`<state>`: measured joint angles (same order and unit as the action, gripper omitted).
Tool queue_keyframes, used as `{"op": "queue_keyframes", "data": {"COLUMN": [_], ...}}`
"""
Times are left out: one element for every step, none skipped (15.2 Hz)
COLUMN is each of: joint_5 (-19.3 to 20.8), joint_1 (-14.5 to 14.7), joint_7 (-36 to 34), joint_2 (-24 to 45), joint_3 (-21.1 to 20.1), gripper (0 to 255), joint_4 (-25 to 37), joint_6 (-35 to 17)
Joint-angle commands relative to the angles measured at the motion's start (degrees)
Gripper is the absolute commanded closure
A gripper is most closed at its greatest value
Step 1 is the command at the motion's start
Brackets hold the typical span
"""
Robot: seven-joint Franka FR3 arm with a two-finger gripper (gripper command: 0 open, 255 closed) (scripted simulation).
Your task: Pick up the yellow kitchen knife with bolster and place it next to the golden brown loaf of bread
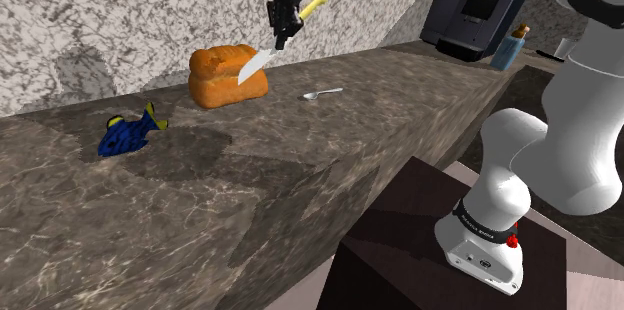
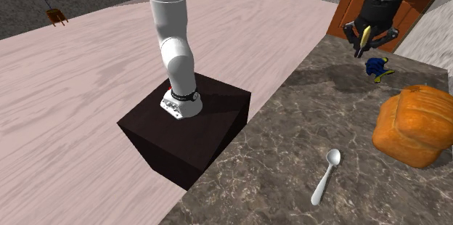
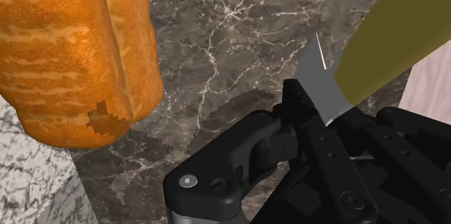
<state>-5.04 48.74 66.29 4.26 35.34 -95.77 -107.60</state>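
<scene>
The gripper (image 1: 284,30) was clamped on the yellow-handled knife (image 1: 314,4) and held it in the air above the marbled tabletop (image 1: 330,143). The knife was tilted, its grey blade slanting down toward the orange-brown loaf (image 1: 228,76). A white spoon (image 1: 322,93) lay near the loaf, and a blue fish toy (image 1: 130,134) lay well apart on the loaf's other side.

Shoulder view faces the loaf (image 1: 228,76) from past the stand (image 1: 400,228). Second exterior view shares both, looking from the loaf's spoon (image 1: 322,93) side. Wrist view sits close above the loaf.
</scene>
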Motion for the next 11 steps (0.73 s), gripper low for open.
{"op": "queue_keyframes", "data": {"joint_5": [-2.3,-3.4,-4.4,-5.5,-6.5,-7.6,-9.3,-9.2,-9.1,-9.0,-9.0], "joint_1": [0.0,-0.1,-0.2,-0.5,-0.8,-1.3,-2.2,-2.1,-1.9,-1.7,-1.5], "joint_7": [-0.5,-0.8,-1.1,-1.4,-1.8,-2.2,-3.0,-3.0,-3.0,-2.9,-2.9], "joint_2": [4.1,6.2,8.3,10.4,12.6,14.8,18.9,18.7,18.5,18.3,18.2], "joint_3": [-0.5,-0.8,-1.1,-1.4,-1.8,-2.2,-2.8,-3.0,-3.0,-3.0,-3.0], "gripper": [255,255,255,255,255,255,255,255,255,255,255], "joint_4": [4.6,7.0,9.5,12.1,14.9,17.9,23.5,22.5,21.4,20.4,19.5], "joint_6": [1.2,1.8,2.5,3.3,4.2,5.2,7.1,6.2,5.4,4.5,3.7]}}
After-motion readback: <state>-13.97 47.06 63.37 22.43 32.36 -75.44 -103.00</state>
